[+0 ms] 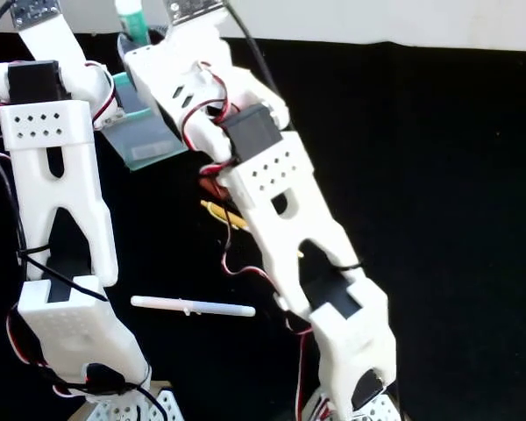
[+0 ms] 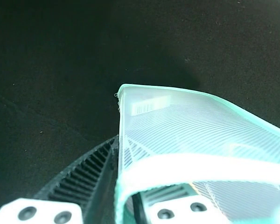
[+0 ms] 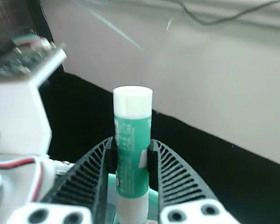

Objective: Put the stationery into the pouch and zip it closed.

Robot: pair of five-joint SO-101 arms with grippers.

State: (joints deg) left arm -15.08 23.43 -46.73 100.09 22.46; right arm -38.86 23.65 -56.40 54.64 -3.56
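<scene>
A translucent pouch (image 1: 147, 133) with a teal rim hangs tilted above the black table at the back left. My left gripper (image 1: 121, 95) is shut on its rim. In the left wrist view the pouch (image 2: 191, 135) spreads out from the left gripper (image 2: 126, 161), whose black ribbed finger (image 2: 84, 182) lies along its edge. My right gripper (image 1: 137, 42) is shut on a green glue stick (image 1: 132, 19) with a white cap, upright just above the pouch. The glue stick (image 3: 132, 140) sits between the right gripper's fingers (image 3: 86, 177), with a teal pouch edge (image 3: 152, 193) below.
A white pen (image 1: 193, 307) lies on the black table (image 1: 438, 219) between the two arm bases. A yellow item (image 1: 221, 212) and a red one (image 1: 210, 189) lie partly under the right arm. A pale wall (image 3: 214, 79) stands behind the table's back edge.
</scene>
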